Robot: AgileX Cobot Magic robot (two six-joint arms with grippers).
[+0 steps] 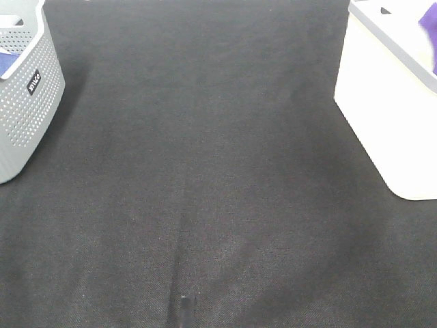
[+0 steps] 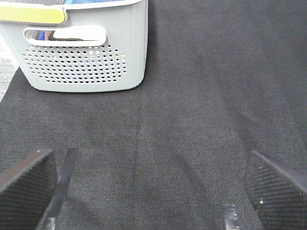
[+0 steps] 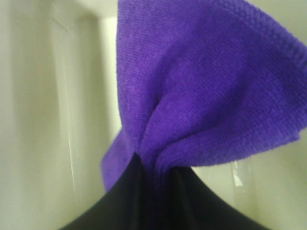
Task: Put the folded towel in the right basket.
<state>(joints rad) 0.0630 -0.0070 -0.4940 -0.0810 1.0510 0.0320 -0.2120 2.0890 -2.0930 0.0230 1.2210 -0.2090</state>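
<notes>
Our right hand (image 3: 156, 175) is closed tight on the purple towel (image 3: 206, 86), its dark fingers pinching a gathered fold so that the rest of the cloth fans out beyond them. In the wrist view the pale walls of the white basket (image 3: 48, 120) surround the cloth. In the high view only a purple corner shows above that basket's rim at the far right edge. From this we judge that the towel hangs over or just inside the right basket, not yet let go; we cannot tell whether it touches the bottom. We read the pinch as a way to carry the fold in one piece until it is over the opening. Our left hand (image 2: 151, 191) is spread wide and holds nothing, poised over the dark worktop (image 1: 205, 171), out of the way and facing the grey basket (image 2: 86, 62) on the left. That perforated basket carries a small dark label (image 1: 34, 83) with white letters too small for us to read. A yellow-green strip (image 2: 31, 14) along its rim bears no writing we can make out.
</notes>
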